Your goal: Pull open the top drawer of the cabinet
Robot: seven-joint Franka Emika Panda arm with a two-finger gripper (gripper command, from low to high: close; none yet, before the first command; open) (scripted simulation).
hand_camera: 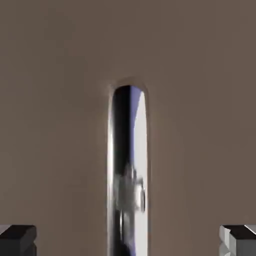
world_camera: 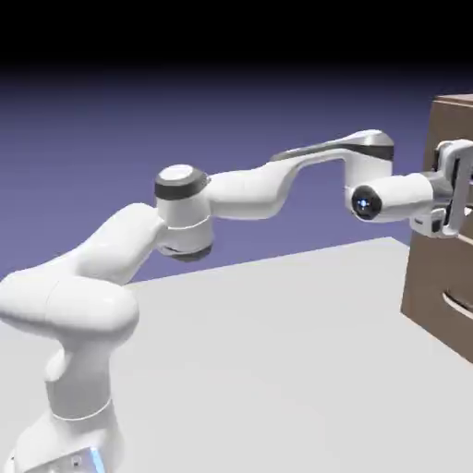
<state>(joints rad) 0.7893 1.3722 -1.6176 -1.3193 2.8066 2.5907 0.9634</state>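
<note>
The top drawer point(hand_camera: 60, 100) fills the hand view, its handle point(hand_camera: 129, 170) running down the lower centre. The gripper point(hand_camera: 128, 240) is released, fingertips point(hand_camera: 17, 239) wide at the bottom corners. Advance squarely so the handle sits deep between the jaws, then close and pull straight out from the cabinet point(world_camera: 439, 277) at right.

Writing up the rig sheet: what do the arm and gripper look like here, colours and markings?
The arm is glossy white, built of rounded tubular links, with dark grey bands at the joints and a dark grey strip along the top of the forearm. A round blue light sits on the wrist end cap, and a pale blue patch shows on the base. The gripper has a light grey body; its fingertips are small, blocky and dark grey.
</note>
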